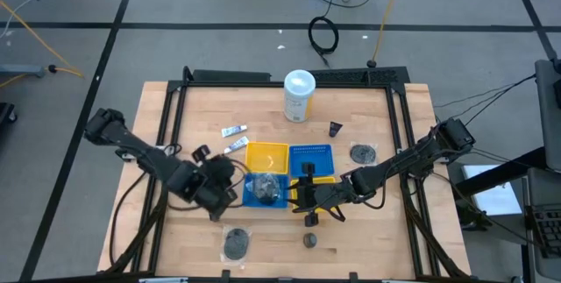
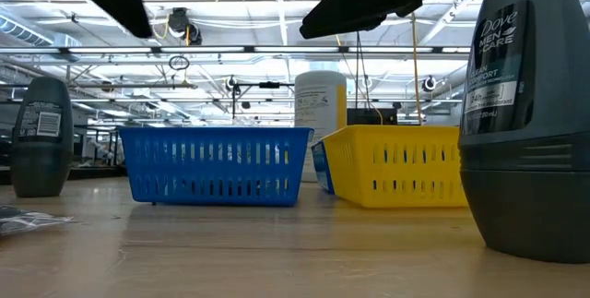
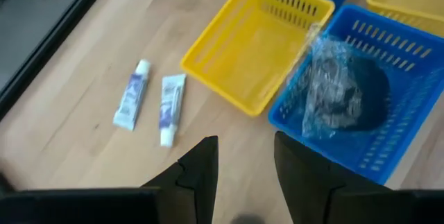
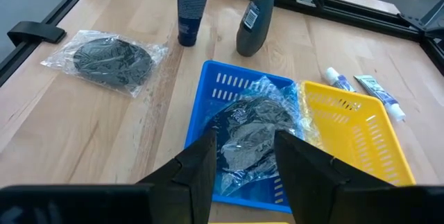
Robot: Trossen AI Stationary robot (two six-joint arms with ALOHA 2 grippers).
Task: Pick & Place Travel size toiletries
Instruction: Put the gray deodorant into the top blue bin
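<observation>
Wooden table, black frame round edges. Landmark: white canister, upright near far edge, centre. Nearer than canister, mid-table: four square trays close together – yellow tray, blue tray beside it, another blue tray in front w/ bagged mesh puff inside; the fourth is mostly hidden. Left of canister, a bit nearer: two white tubes flat on wood. Right of canister: small dark piece, then bagged puff. Near edge: another bagged puff, small dark bottle.
</observation>
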